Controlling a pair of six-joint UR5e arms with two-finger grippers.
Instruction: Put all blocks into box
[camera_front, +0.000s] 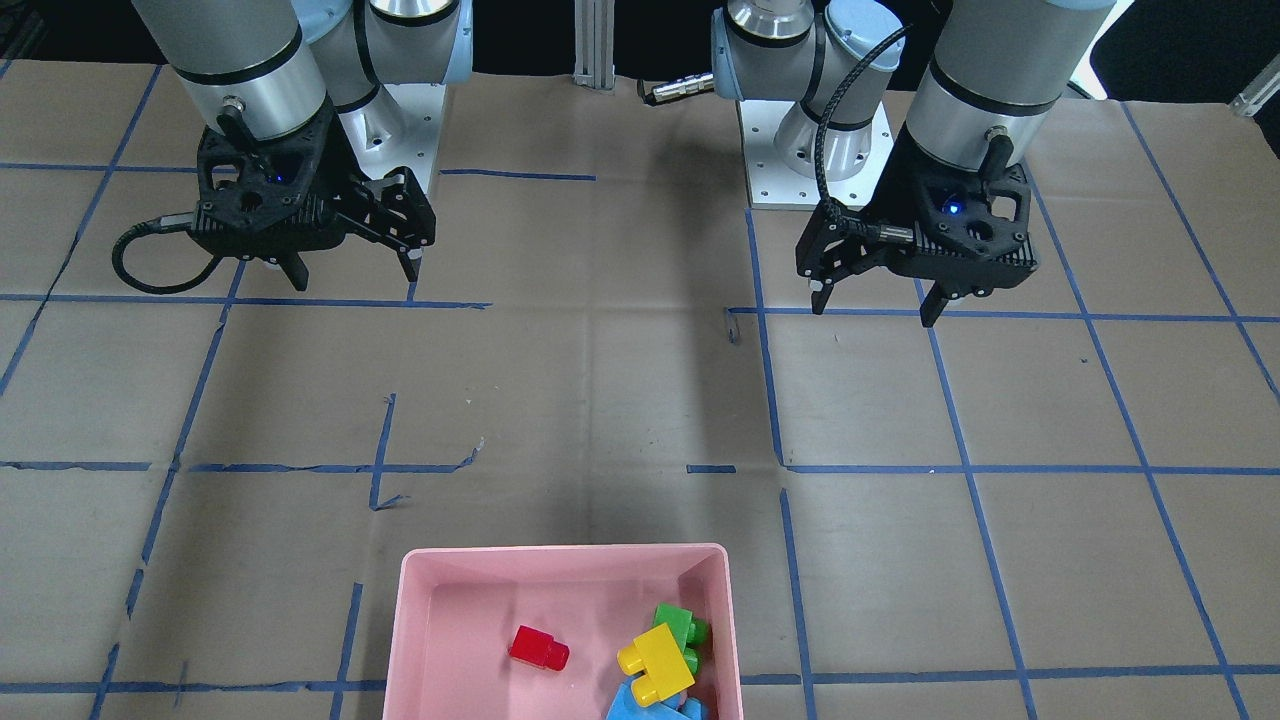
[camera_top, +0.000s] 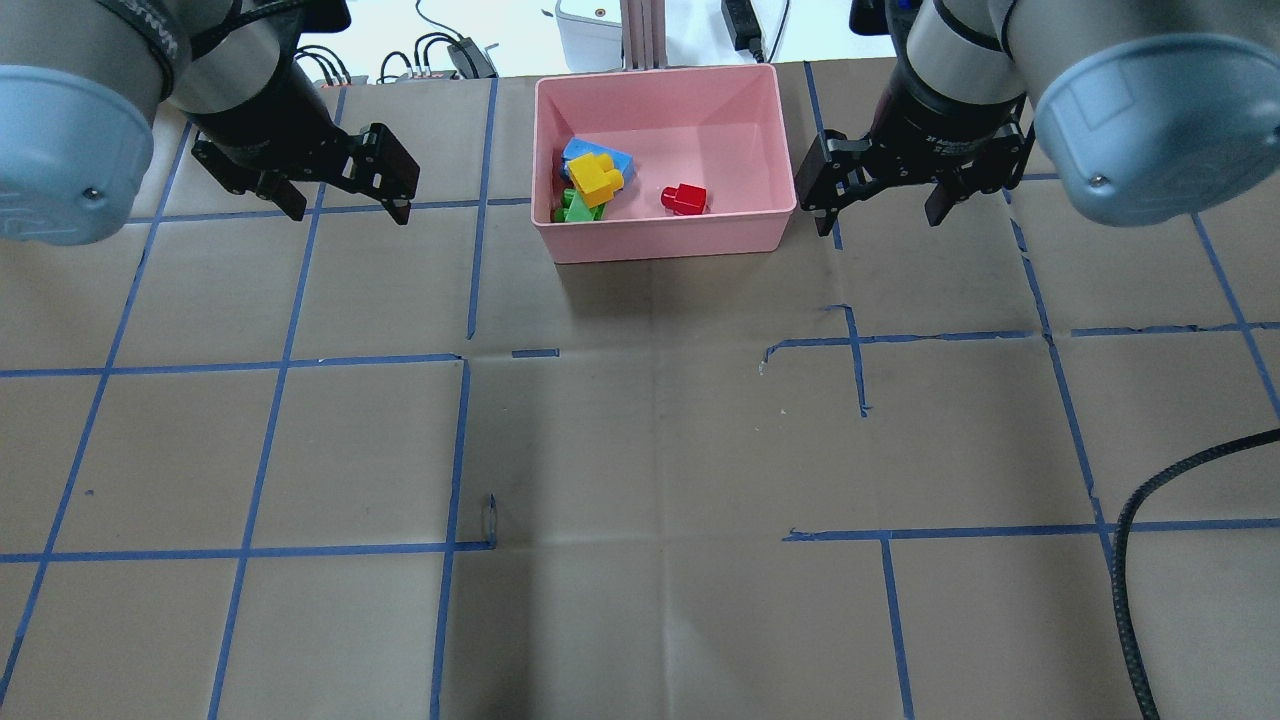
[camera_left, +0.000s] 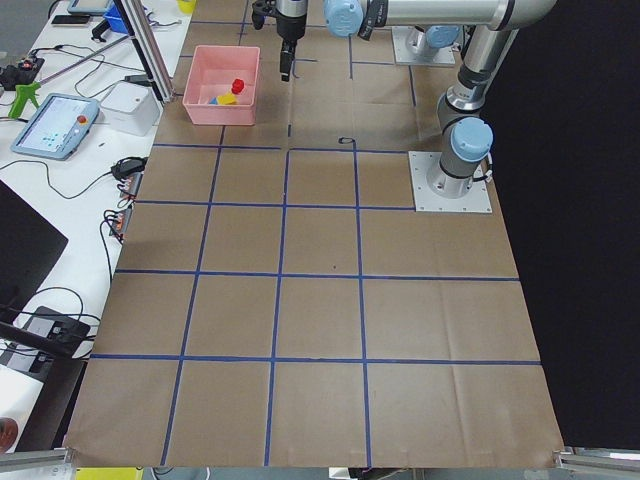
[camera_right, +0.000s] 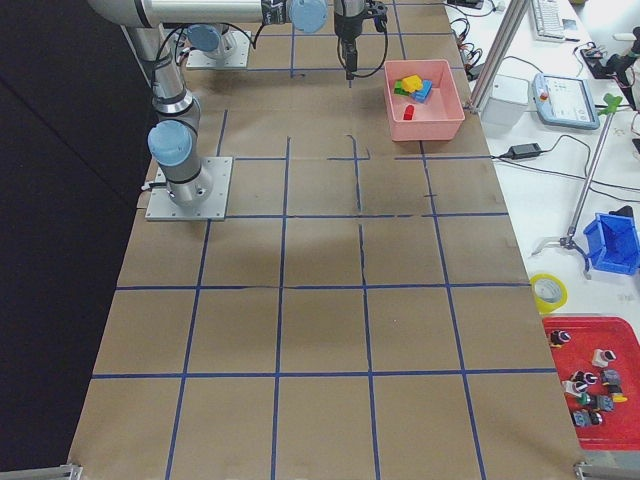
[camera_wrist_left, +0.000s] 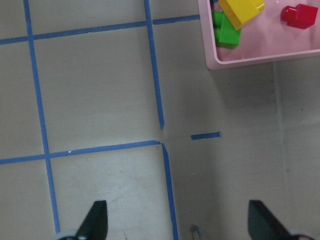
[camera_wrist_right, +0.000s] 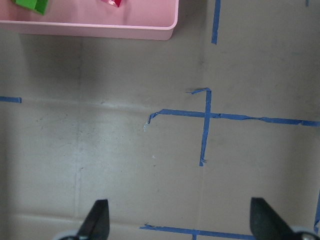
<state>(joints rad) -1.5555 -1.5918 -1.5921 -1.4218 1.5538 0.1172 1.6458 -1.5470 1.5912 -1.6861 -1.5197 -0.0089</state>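
Note:
All four blocks lie inside the pink box (camera_top: 660, 240). The red block (camera_top: 684, 199) lies alone. The yellow block (camera_top: 596, 178) rests on top of the green block (camera_top: 575, 207) and the light-blue block (camera_top: 600, 155). My left gripper (camera_top: 350, 212) is open and empty, above the table to the box's left. My right gripper (camera_top: 880, 222) is open and empty, just right of the box. In the front-facing view the box (camera_front: 560, 550) holds the red (camera_front: 538, 648), yellow (camera_front: 655, 663), green (camera_front: 685, 628) and light-blue (camera_front: 640, 708) blocks, with the left gripper (camera_front: 875, 305) and right gripper (camera_front: 355, 278) far from it.
The table is brown paper with blue tape lines. The box stands at the far edge by an aluminium post (camera_top: 640, 35). A black cable (camera_top: 1130, 540) lies at the near right. The box corner shows in the left wrist view (camera_wrist_left: 260, 60) and the right wrist view (camera_wrist_right: 100, 30).

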